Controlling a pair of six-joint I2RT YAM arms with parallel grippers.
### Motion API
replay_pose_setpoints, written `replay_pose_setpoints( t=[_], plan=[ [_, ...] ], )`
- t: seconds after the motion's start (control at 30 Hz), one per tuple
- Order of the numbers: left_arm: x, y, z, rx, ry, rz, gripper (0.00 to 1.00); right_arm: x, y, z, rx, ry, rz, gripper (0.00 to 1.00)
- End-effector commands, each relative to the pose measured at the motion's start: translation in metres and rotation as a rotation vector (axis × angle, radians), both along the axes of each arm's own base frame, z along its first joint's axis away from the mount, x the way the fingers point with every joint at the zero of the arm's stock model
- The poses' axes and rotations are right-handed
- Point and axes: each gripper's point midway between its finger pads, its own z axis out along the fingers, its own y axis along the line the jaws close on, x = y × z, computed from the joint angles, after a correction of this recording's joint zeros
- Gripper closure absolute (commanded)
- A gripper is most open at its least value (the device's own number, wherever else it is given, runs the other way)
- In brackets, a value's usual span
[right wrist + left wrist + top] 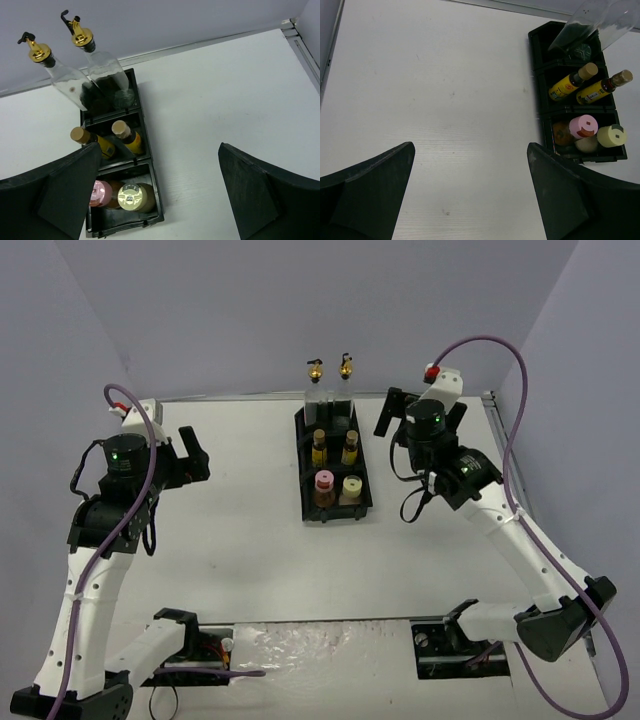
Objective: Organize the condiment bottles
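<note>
condiment bottles (324, 481) upright, tops up, in tray (302, 465) | left gripper (471, 147) wide | right gripper (160, 147) wide

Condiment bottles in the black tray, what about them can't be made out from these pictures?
Left wrist view: the tall clear bottles are cut off by the top edge.
Right wrist view: the pink-capped bottle is partly hidden by a finger of the right hand.
Top external view: labels on the amber bottles are too small to read.
</note>
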Motion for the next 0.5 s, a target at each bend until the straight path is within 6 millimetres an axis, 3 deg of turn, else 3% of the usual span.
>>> replay_pose_setpoints(
  t=[0.0, 0.47],
  plan=[
    [0.000, 0.002, 0.024, 0.000, -0.075, 0.001, 0.08, 0.001, -0.013, 0.025, 0.037, -0.056, 0.050, 0.00],
    [0.007, -0.001, 0.047, 0.006, -0.114, 0.000, 0.08, -0.014, -0.040, 0.044, 0.055, -0.123, 0.045, 0.00]
  ],
)
